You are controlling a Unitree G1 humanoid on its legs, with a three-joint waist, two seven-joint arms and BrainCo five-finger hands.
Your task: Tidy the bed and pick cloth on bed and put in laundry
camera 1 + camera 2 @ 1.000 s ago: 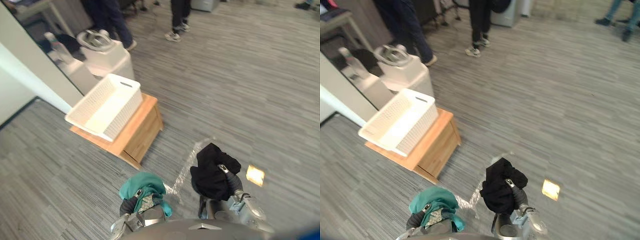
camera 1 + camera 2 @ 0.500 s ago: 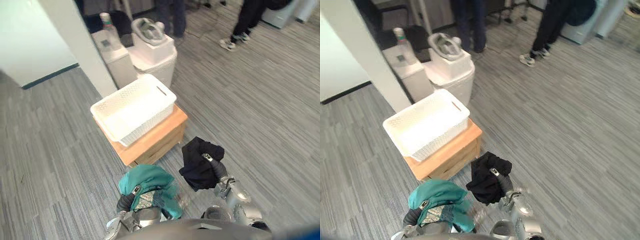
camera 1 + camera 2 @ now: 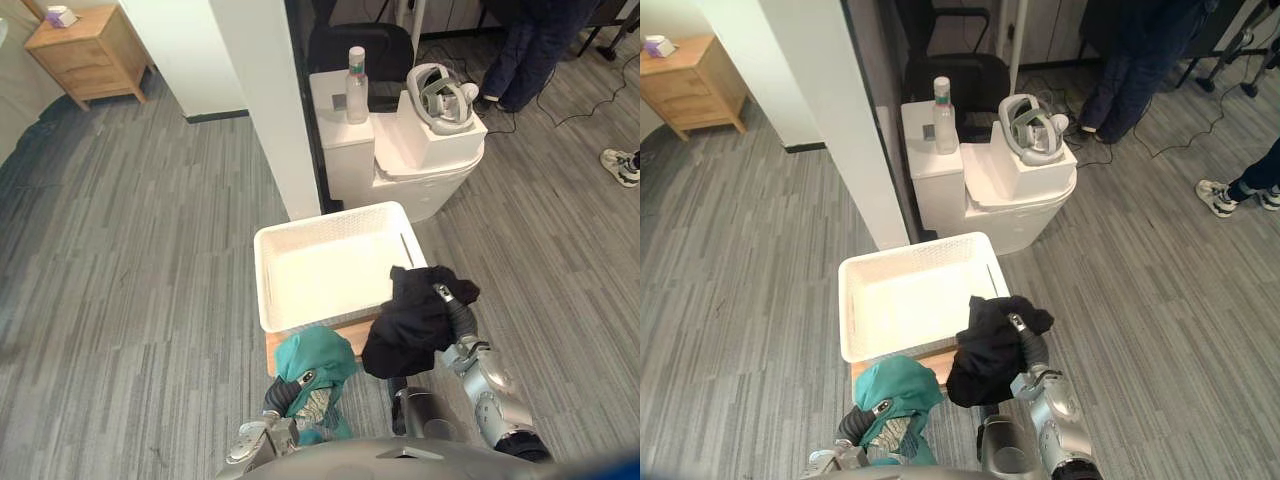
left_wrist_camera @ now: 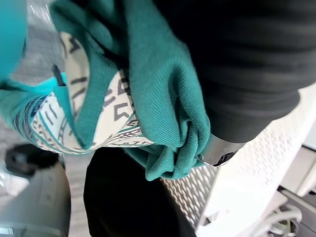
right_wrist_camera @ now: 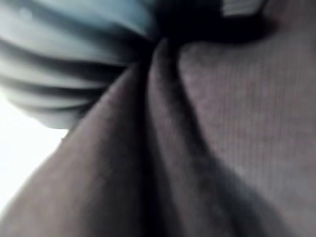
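A white laundry basket [image 3: 330,213] sits on a low wooden stand [image 3: 352,336] right in front of me, with nothing in it. My left hand [image 3: 284,396] is shut on a bunched teal patterned cloth [image 3: 312,362], held just short of the basket's near edge. In the left wrist view the teal cloth [image 4: 163,98] is wadded against the hand and the basket's mesh wall [image 4: 192,192] lies just past it. My right hand [image 3: 453,301] is shut on a black cloth [image 3: 408,318], which hangs over the basket's near right corner.
A white pillar [image 3: 268,110] stands behind the basket. Beside the pillar, a white cabinet [image 3: 400,165] carries a bottle [image 3: 356,72] and a headset [image 3: 440,90]. A wooden nightstand [image 3: 85,50] is far left, and a person's legs [image 3: 530,50] stand far right.
The camera has swung, so the basket now lies straight ahead and close to both hands. The black cloth now overlaps the basket's corner. Both hands still hold their cloths.
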